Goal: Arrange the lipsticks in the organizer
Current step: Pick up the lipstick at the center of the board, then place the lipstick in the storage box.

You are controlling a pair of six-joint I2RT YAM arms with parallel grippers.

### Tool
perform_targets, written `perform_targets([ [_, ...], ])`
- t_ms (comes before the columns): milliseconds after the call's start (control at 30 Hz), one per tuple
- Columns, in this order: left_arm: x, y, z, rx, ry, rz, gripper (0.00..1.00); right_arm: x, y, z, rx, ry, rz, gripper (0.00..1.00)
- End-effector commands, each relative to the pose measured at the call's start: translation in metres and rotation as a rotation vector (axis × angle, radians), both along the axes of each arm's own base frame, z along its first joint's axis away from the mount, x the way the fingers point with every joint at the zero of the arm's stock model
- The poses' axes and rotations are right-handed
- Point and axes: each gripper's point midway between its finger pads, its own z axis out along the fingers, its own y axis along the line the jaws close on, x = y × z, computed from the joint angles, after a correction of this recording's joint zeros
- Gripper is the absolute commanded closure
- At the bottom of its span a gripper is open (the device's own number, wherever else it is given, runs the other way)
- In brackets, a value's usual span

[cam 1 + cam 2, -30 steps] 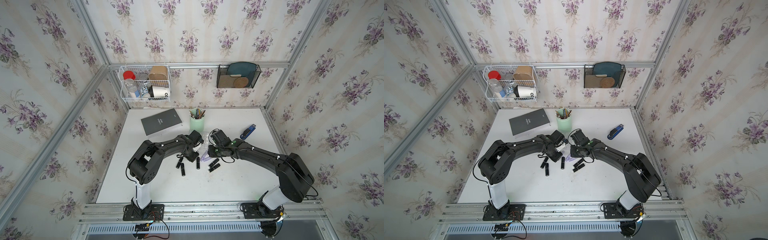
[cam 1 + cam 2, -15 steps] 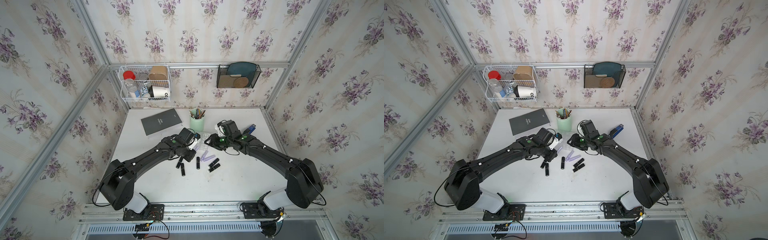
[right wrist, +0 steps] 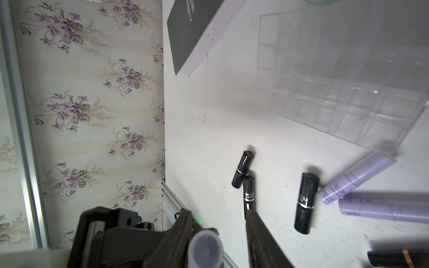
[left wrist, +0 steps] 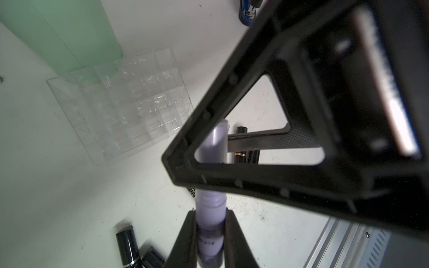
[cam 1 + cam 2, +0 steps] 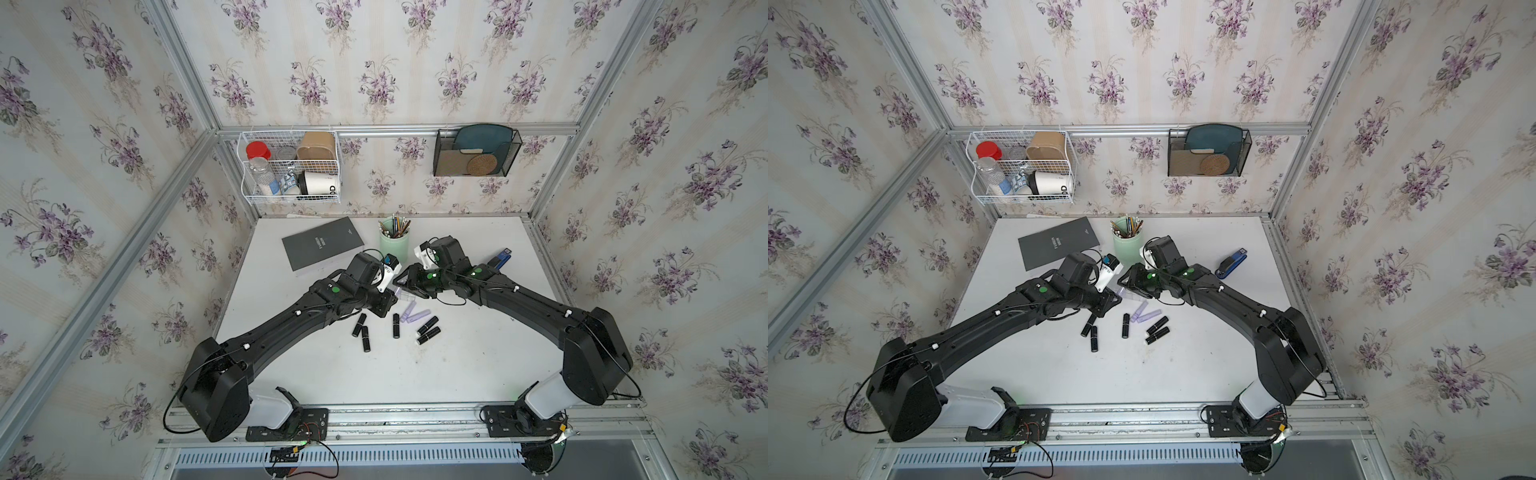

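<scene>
Lilac lipstick [image 4: 210,201] held up between the two arms, nothing placed yet.
The left gripper [image 4: 210,212] clamps the tube's lower half. The right gripper [image 3: 218,211] has its jaws partly apart around the free end (a hand-over, I would judge). The clear organizer [image 3: 336,92], beside the mint-green pencil cup [image 5: 394,245], is empty. Five black lipsticks [image 5: 396,325] and two lilac ones [image 5: 417,316] lie loose on the table [image 5: 457,374] near it, so all eight remain.

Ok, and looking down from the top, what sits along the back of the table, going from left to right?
In a top view: dark book → green pencil cup → blue stapler.
</scene>
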Motion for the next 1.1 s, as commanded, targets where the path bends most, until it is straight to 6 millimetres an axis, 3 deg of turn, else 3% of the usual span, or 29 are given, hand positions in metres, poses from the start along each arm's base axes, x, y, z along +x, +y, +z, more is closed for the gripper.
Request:
perform_targets([
  [0, 0.006, -0.006, 0.007, -0.036, -0.013, 0.011, 0.89, 0.003, 0.008, 0.004, 0.046, 0.010, -0.007, 0.61],
  [233, 0.010, -0.006, 0.013, -0.049, -0.028, 0.039, 0.86, 0.012, 0.013, 0.006, 0.089, 0.023, -0.053, 0.77],
  [433, 0.021, 0.011, 0.022, -0.040, -0.033, 0.153, 0.60, 0.031, 0.014, 0.012, 0.097, -0.018, -0.110, 0.83],
  [567, 0.035, 0.049, 0.045, -0.091, -0.018, 0.290, 0.51, 0.061, 0.016, 0.022, 0.127, -0.107, -0.173, 0.85],
  [667, 0.050, 0.093, 0.055, -0.151, 0.014, 0.466, 0.50, 0.090, 0.010, 0.032, 0.046, -0.276, -0.243, 0.86],
  [767, 0.064, 0.131, 0.045, -0.210, 0.084, 0.625, 0.50, 0.116, 0.006, 0.033, -0.143, -0.477, -0.308, 0.86],
  [833, 0.068, 0.140, 0.031, -0.221, 0.134, 0.662, 0.50, 0.127, 0.005, 0.028, -0.296, -0.601, -0.340, 0.86],
  [933, 0.068, 0.139, 0.016, -0.219, 0.186, 0.658, 0.51, 0.140, 0.011, 0.017, -0.448, -0.726, -0.354, 0.87],
  [1067, 0.066, 0.138, 0.004, -0.200, 0.211, 0.641, 0.51, 0.149, 0.023, 0.006, -0.513, -0.808, -0.346, 0.87],
])
